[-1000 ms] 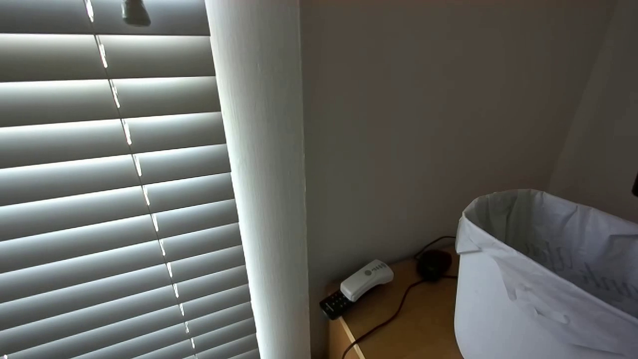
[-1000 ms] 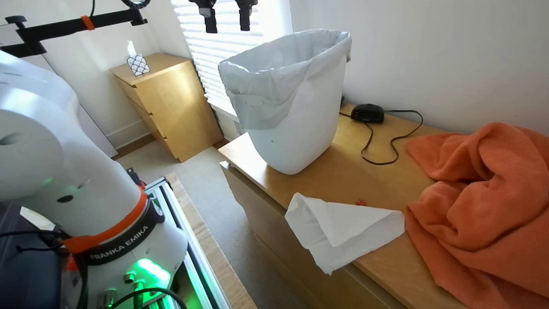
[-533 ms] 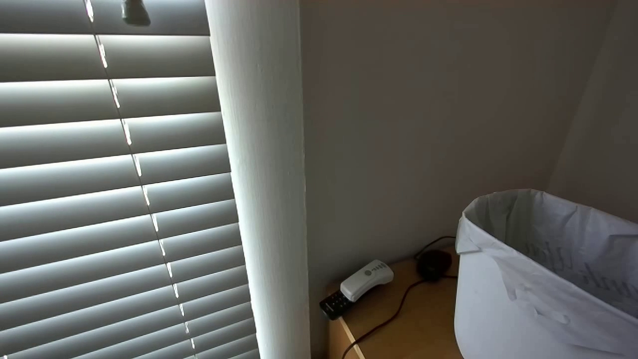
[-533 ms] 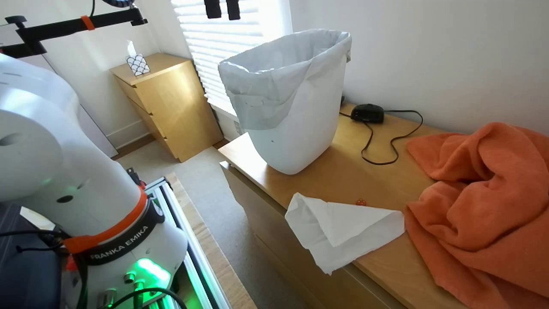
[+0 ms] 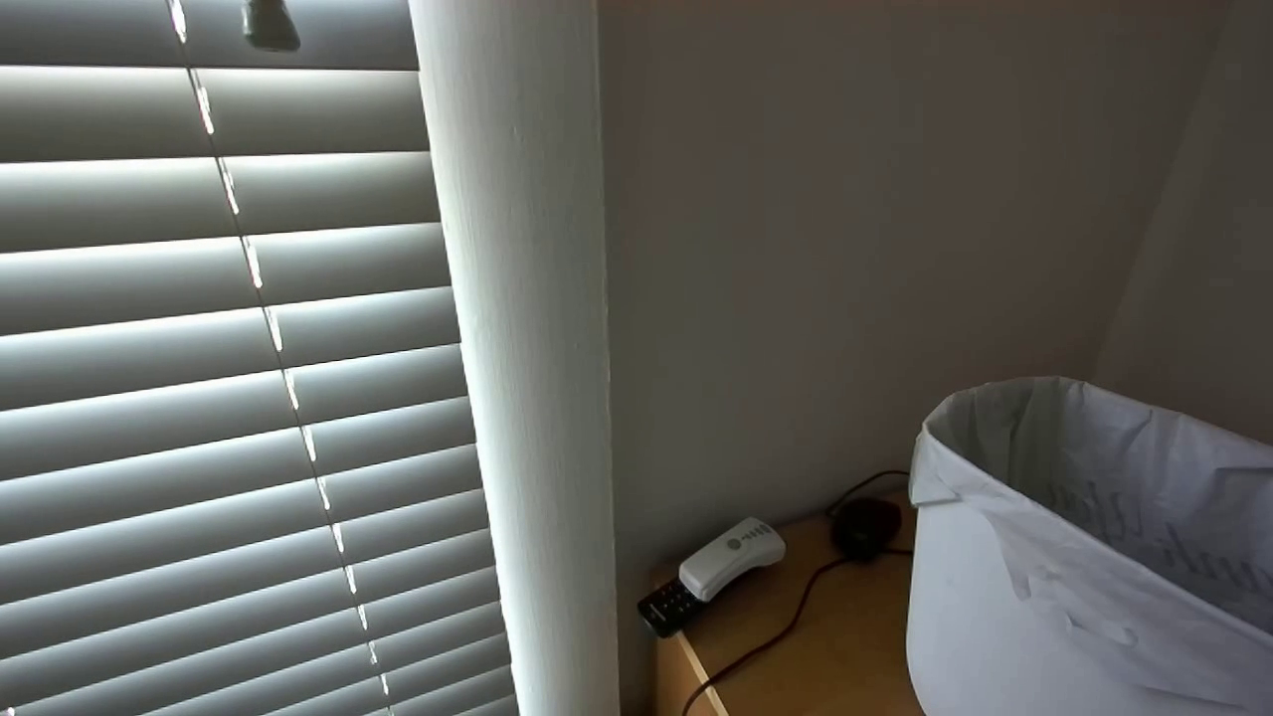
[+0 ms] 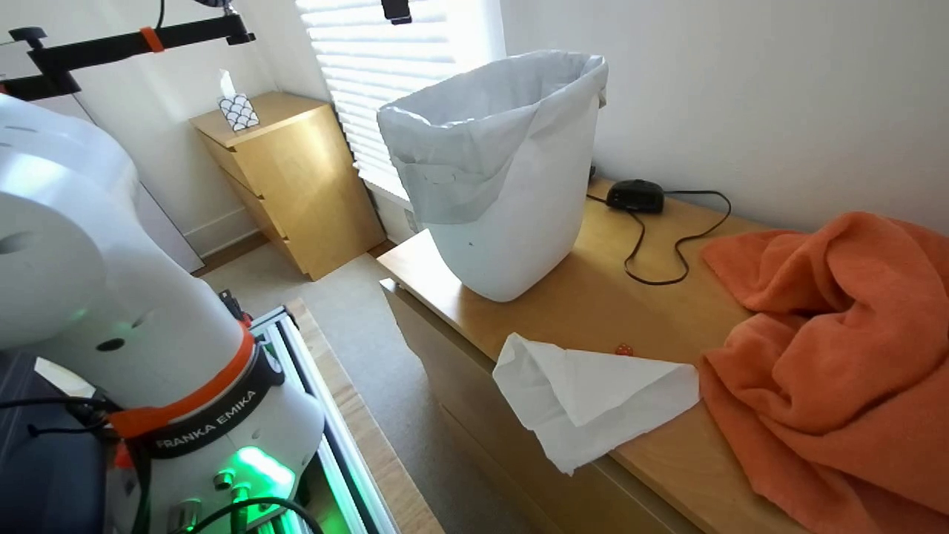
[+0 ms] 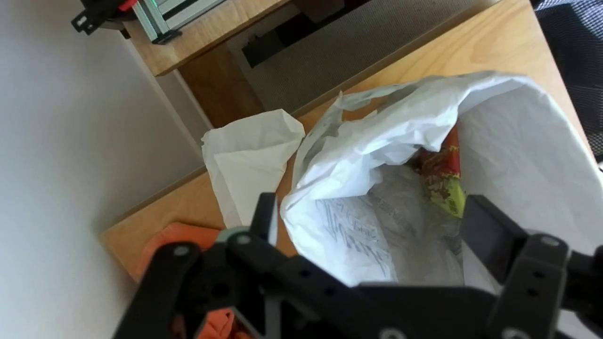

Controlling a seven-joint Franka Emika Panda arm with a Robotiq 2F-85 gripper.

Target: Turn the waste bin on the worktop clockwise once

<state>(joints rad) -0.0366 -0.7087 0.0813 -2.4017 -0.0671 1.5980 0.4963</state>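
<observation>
The waste bin (image 6: pixel 519 200) stands mouth-up on the worktop (image 6: pixel 593 304), long axis vertical.

I log a home-like room: window blinds (image 5: pixel 119 353), tissue box (image 6: pixel 239 113) on wooden drawers (image 6: pixel 319 193) far left, orange cloth (image 6: pixel 838 356) heaped near right.

On the black band (image 6: pixel 211 423) of the robot arm (image 6: pixel 148 297) stands "FRANKA EMIKA", written in white. The liner (image 7: pixel 358 235) inside the waste bin (image 6: pixel 526 222) has also some writing, but it cannot be read clearly.
</observation>
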